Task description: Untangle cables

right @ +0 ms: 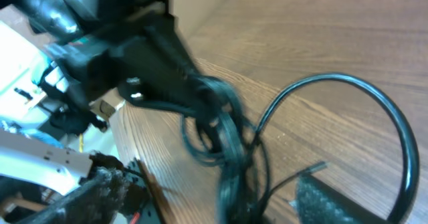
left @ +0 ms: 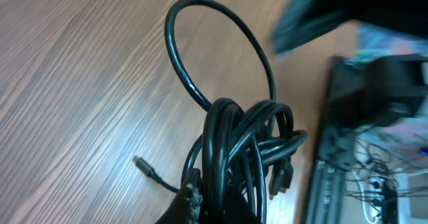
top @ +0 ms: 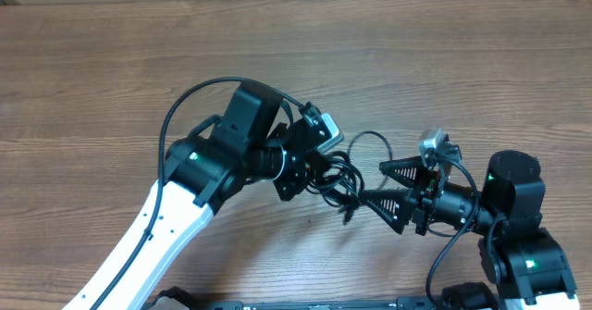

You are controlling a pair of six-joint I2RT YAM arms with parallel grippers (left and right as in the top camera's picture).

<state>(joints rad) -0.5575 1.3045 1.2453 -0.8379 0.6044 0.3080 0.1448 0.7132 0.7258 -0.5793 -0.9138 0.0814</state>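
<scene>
Left gripper (left: 194, 197) pinches the bunched cables (left: 247, 144); right gripper (top: 370, 182), at their three o'clock, spread; untangling looks barely begun.

Two grippers on my screens, the left gripper (top: 326, 169) and right gripper (top: 372, 184); one tangled cable bundle (top: 343, 181); one wooden table (top: 111, 60).

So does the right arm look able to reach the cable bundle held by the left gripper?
Probably yes: the right gripper is open, its jaws facing the cable bundle clamped in the left gripper, close beside it with nothing between them.
</scene>
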